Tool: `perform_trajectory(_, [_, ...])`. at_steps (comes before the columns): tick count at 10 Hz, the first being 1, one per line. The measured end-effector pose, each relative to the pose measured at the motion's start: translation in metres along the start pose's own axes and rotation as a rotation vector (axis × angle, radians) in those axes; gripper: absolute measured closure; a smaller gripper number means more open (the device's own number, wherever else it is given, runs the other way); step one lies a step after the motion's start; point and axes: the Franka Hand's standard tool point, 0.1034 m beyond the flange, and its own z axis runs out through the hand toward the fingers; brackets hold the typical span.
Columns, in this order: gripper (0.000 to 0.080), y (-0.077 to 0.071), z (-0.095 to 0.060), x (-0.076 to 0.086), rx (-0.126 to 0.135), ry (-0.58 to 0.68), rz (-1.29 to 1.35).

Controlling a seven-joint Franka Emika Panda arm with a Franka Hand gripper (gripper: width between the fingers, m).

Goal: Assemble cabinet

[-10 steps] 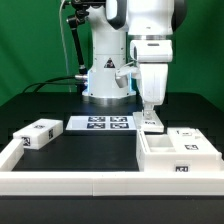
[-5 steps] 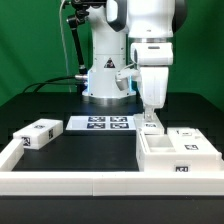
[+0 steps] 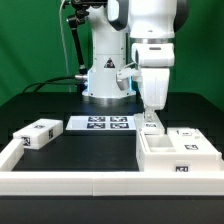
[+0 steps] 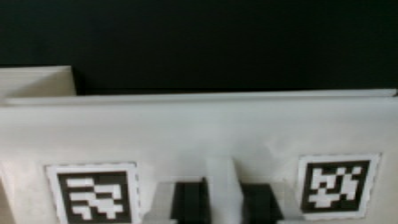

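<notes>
Exterior view, read from its left to its right, all places taken off the marker board [image 3: 105,123].

Well to the exterior view's left of the marker board: one loose tagged block [image 3: 38,133], lying on the dark desk [image 3: 100,152], untouched.

Just off the marker board's right end in that view: the tool [image 3: 150,116], pointing straight down, its tips at a small white piece [image 3: 150,124] that bears a tag.

Further right of the marker board and nearer the camera: the cabinet [image 3: 180,152], open side up, tags on its front and top.

Change: over the last second the tool has sunk a little together with the small white piece it holds. In the last half second there is almost no motion. No other part has shifted.

Tool state: nearly closed, most likely holding the small white piece. In the exterior view the tips are too small to read. The wrist view shows a blurred white face [image 4: 196,125] with two tags, very close, and the fingers closed on a white ridge between them.

Judgement: the descent looks finished, and the tool most likely already holds that piece. Assembly is early; block and cabinet lie well apart.
</notes>
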Motion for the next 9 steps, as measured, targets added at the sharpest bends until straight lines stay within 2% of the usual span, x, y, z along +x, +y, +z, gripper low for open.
perform_trajectory(4, [0.0731, 0.001, -0.0004, 0.0036, 0.001, 0.001, -0.007])
perform_trajectory(5, [0.0731, 0.0005, 0.0002, 0.0054, -0.014, 0.01, -0.003])
perform_trajectory(7, [0.0731, 0.0008, 0.0002, 0.0053, -0.015, 0.01, -0.002])
perform_trajectory(9, [0.0731, 0.0012, 0.0002, 0.003, 0.006, 0.0, -0.012])
